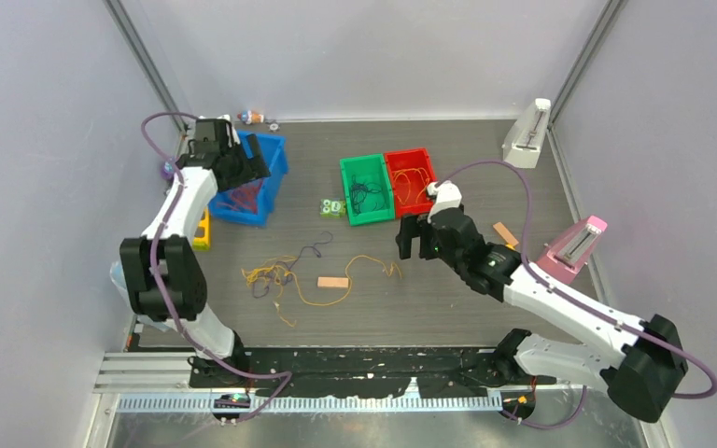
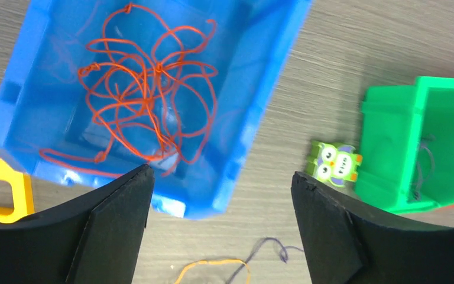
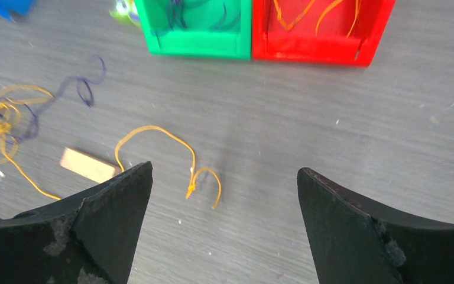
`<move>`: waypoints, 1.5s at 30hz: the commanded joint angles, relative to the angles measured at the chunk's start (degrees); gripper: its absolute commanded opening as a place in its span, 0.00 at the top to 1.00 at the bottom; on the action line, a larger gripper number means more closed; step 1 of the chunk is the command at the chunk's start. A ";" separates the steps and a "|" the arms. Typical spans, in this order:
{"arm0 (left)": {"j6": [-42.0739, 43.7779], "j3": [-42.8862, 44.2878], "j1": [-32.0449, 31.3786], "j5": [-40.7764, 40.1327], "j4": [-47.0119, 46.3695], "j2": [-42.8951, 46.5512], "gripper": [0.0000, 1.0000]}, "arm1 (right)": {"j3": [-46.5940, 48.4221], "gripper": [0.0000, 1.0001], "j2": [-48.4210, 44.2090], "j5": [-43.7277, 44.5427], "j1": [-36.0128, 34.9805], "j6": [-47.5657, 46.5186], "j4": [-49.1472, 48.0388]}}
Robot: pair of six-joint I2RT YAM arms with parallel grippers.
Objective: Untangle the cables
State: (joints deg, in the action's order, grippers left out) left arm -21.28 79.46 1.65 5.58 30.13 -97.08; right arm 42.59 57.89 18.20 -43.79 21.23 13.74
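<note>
Left wrist view has the left gripper (image 2: 221,173) with jaws apart and nothing between them above the blue bin (image 2: 260,83), where a red cable (image 2: 148,94) lies in loose loops. Top external view shows the right gripper (image 1: 417,240), likewise spread and empty, near the green bin (image 1: 347,177), while yellow and purple cables (image 1: 275,275) lie knotted on the table (image 1: 429,308). Judging from that knot, a pull on one strand alone could cinch it tighter or drag the wooden block (image 1: 332,282) along.
</note>
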 commanded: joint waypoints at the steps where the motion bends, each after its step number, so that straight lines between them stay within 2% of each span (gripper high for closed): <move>1: 2.17 -2.40 -3.71 -2.84 2.98 11.92 0.04 | 2.06 0.02 5.24 -3.97 -0.05 2.45 4.06; 2: 2.65 -3.95 -4.89 -4.18 3.31 13.99 0.01 | 2.28 0.02 6.19 -4.85 -0.06 2.18 4.56; 6: 2.11 -13.00 -11.01 -10.59 4.08 22.75 0.00 | 2.44 0.00 10.85 -8.02 -0.06 2.09 6.95; 9: -0.31 -22.73 -14.38 -11.76 2.63 31.12 0.00 | 1.34 0.00 13.72 -10.22 -0.10 2.97 5.50; 13: -3.68 -32.52 -14.92 -11.19 2.58 39.27 0.01 | 1.18 0.00 16.61 -12.50 -0.80 3.62 2.83; 17: -6.30 -38.46 -14.92 -12.49 4.86 45.64 0.03 | 3.01 0.02 19.35 -16.12 -2.28 2.15 -0.59; 20: -7.78 -42.81 -14.94 -12.95 3.63 50.84 0.08 | 7.46 0.07 22.96 -16.64 -4.53 1.44 -1.07; 21: -8.10 -44.10 -14.92 -12.95 2.90 52.12 0.12 | 8.54 0.09 23.80 -16.69 -4.89 1.40 -1.01; 24: -8.26 -46.09 -14.92 -12.74 1.47 53.73 0.23 | 14.30 0.16 28.50 -16.58 -6.74 1.56 -1.23; 30: -8.20 -47.07 -14.92 -14.05 0.66 49.87 0.28 | 23.69 0.20 36.13 -16.03 -9.66 1.90 -2.21; 34: -11.83 -48.51 -14.78 -19.01 -0.39 48.79 0.43 | 27.97 0.22 40.01 -18.30 -11.59 1.99 -3.86; 36: -12.93 -49.23 -14.63 -19.02 -1.53 49.32 0.45 | 29.44 0.23 41.40 -19.90 -12.71 1.77 -5.31; 39: -13.90 -49.62 -14.34 -19.18 -1.83 50.83 0.46 | 31.51 0.32 43.82 -21.24 -14.60 1.16 -6.73; 42: -14.07 -50.23 -13.78 -19.60 -1.90 53.58 0.47 | 32.15 0.36 46.13 -23.26 -15.76 1.22 -8.79; 45: -13.16 -50.24 -13.04 -17.39 -1.78 55.60 0.46 | 32.41 0.38 47.96 -25.13 -17.07 1.75 -11.11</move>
State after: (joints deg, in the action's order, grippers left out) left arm -34.11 29.32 -12.38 -12.01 31.42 -44.42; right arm 72.64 103.92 -3.36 -59.37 22.85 7.92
